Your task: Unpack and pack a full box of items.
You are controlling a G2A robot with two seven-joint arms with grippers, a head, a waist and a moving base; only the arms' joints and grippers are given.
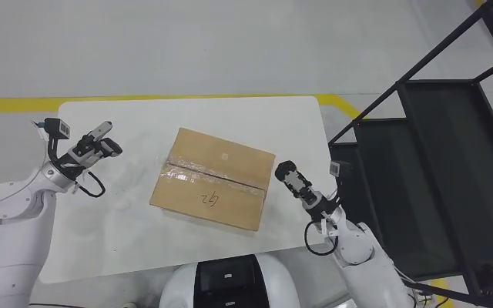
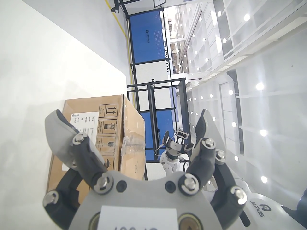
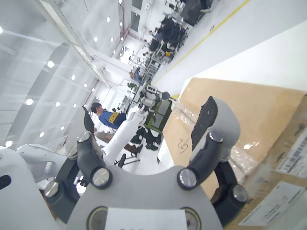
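Nearest the lens: left gripper [image 2: 129,120], fingers spread wide, nothing between them; it hangs over the white tabletop [image 1: 115,223] near its left edge, well apart from the load; right gripper [image 3: 147,111] likewise released and empty, just beside the load on the side facing the tabletop's right edge. Rectangular brown cardboard box [image 1: 213,179] lies flat mid-tabletop, slightly askew to the edges, flaps closed, clear tape strip [image 1: 202,175] running along the centre seam. Judgement: walls stiff, tape slick; if full as stated, probably heavy, so slide it rather than lift it; too wide for one gripper to span; likely hold is the flap edge at a seam end once the tape is broken, other gripper bracing a side wall.
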